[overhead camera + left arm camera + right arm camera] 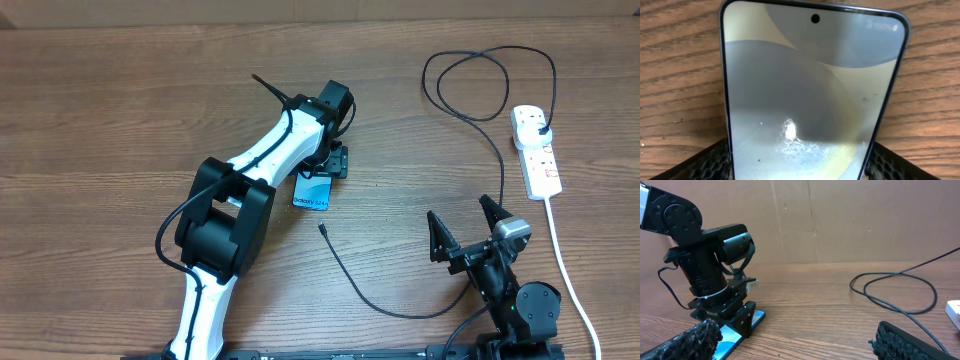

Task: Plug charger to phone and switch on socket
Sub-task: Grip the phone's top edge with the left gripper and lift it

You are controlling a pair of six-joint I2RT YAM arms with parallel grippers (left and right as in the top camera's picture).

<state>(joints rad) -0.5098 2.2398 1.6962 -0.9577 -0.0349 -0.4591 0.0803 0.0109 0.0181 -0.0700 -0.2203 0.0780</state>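
Phone (312,192) lies left of socket (537,150), charger (335,252) between.

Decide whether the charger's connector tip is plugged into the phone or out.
Out: the connector tip lies loose on the table, apart from the phone.

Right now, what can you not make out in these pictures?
- Port of the phone: too small overhead; cut off at the bottom in left wrist view.
- Switch position on the socket: too small overhead.
- Whether the left gripper pinches the phone: pads cropped.
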